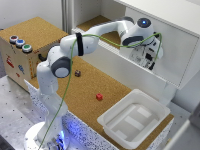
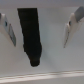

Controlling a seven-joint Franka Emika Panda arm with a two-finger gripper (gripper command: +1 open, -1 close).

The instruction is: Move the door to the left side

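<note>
Approach step, by the look of it: fingers (image 1: 150,57) spread wide and grasping nothing, up against the door (image 1: 150,52), a white panel covering the cabinet's (image 1: 165,12) half toward the exterior view's right. Next: close the fingers, then push the panel sideways along its track.

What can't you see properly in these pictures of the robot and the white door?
- Gripper, exterior view: the arm's wrist and cables cover it, so contact with the door is unclear.
- Wrist view: blurred; the fingers stand apart, but the dark bar between them cannot be identified.
- Small objects on the cork board, exterior view: too small to name.
</note>
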